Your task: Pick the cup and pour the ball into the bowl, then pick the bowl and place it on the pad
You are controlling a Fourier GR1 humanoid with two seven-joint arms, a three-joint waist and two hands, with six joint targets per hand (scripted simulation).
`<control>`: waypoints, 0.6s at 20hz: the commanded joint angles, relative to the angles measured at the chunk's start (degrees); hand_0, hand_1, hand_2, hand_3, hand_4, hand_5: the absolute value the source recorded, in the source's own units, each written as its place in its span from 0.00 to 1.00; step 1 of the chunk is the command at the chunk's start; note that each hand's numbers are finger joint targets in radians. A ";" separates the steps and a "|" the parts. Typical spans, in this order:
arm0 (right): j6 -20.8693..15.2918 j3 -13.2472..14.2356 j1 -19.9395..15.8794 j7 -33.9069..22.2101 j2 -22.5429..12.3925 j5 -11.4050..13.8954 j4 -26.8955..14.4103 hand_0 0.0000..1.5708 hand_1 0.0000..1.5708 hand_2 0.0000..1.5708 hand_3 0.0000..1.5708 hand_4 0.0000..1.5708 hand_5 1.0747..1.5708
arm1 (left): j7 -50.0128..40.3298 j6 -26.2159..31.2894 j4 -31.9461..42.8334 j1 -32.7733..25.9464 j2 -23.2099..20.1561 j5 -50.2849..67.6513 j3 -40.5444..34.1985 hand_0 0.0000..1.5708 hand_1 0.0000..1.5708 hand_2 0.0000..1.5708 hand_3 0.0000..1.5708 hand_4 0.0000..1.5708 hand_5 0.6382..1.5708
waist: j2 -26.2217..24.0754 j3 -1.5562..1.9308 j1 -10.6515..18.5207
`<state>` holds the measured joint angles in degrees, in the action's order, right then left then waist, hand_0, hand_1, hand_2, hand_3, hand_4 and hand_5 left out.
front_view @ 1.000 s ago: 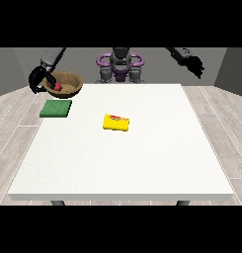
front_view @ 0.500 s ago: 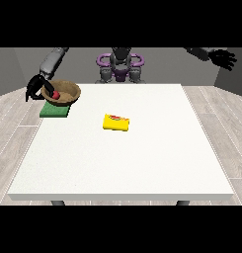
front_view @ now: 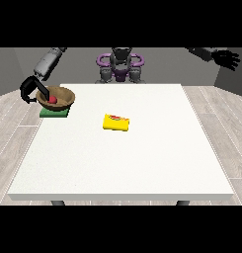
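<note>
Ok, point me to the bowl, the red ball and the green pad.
bowl (front_view: 64,97), front view, outer right wall.
red ball (front_view: 53,99), front view, its middle.
green pad (front_view: 54,113), front view, front edge.

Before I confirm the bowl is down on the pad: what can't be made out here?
- Front view: most of the green pad is hidden by the bowl; contact unclear.
- How the hand at the view's left holds the rim: too small.
- The cup: not visible.
- The yellow object: label unreadable.

Bowl (front_view: 57,97) (ball (front_view: 52,99) inside) – over pad (front_view: 55,113).
</note>
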<state>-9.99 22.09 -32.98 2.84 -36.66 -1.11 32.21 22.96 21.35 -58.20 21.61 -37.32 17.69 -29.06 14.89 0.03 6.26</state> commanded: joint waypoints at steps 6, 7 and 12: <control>4.10 -0.01 -2.84 -2.46 -2.15 -0.46 -3.93 0.00 0.00 0.00 0.08 0.00 0.59 | -6.05 -2.29 -6.13 -0.34 3.60 -1.27 4.97 0.00 0.00 0.00 0.00 0.69 1.00 | -4.51 0.07 0.34; 3.91 -3.09 -1.99 -6.41 -1.96 2.20 -3.49 0.00 0.00 0.00 0.00 0.00 0.58 | -7.06 -2.73 -7.22 -1.79 7.85 -2.59 8.40 0.00 0.00 0.00 0.00 0.64 1.00 | -9.84 0.05 -0.04; 9.01 -5.02 -6.26 -10.39 1.01 0.89 0.74 0.00 0.00 0.00 0.00 0.26 0.62 | -13.03 -7.19 -6.23 -1.62 10.63 -4.50 11.02 0.00 0.00 0.00 0.00 0.57 0.99 | -19.64 -0.10 -3.17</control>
<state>-4.85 19.16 -36.69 -4.21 -37.35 -0.02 30.18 13.34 16.78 -65.30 20.66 -29.02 15.00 -20.29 2.50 0.04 5.70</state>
